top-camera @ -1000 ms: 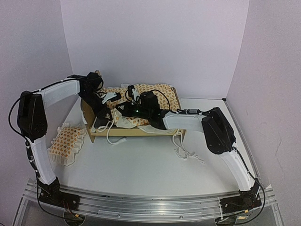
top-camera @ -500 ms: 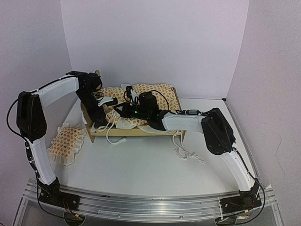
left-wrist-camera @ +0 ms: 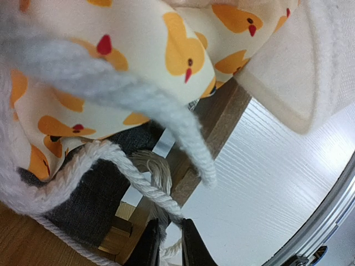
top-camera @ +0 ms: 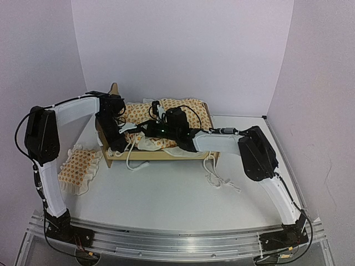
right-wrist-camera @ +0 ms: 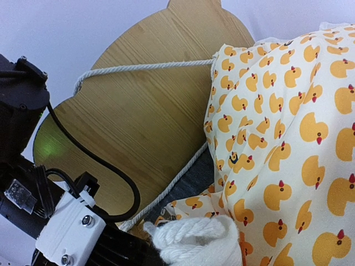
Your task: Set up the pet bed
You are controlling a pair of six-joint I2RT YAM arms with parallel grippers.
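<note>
Pet bed (top-camera: 155, 157), a small light-wood rectangular frame, lies at the far middle of the white table (top-camera: 166, 194). Its long axis runs left to right, with the rounded, smooth-grained headboard (top-camera: 115, 90) upright at the left end. Left of it a ruffled duck-print pillow (top-camera: 80, 167) lies flat. The left gripper (left-wrist-camera: 169, 244) is pinched nearly closed on a white twisted cord (left-wrist-camera: 138, 177) beside the felt-like dark grey base (left-wrist-camera: 94, 205). Cream bedding with orange ducks (right-wrist-camera: 288, 138) is heaped and rumpled across the frame. The right gripper (top-camera: 143, 129) is fully closed over it; what it pinches cannot be told. More loose cords (top-camera: 219, 178) trail off the right end.
</note>
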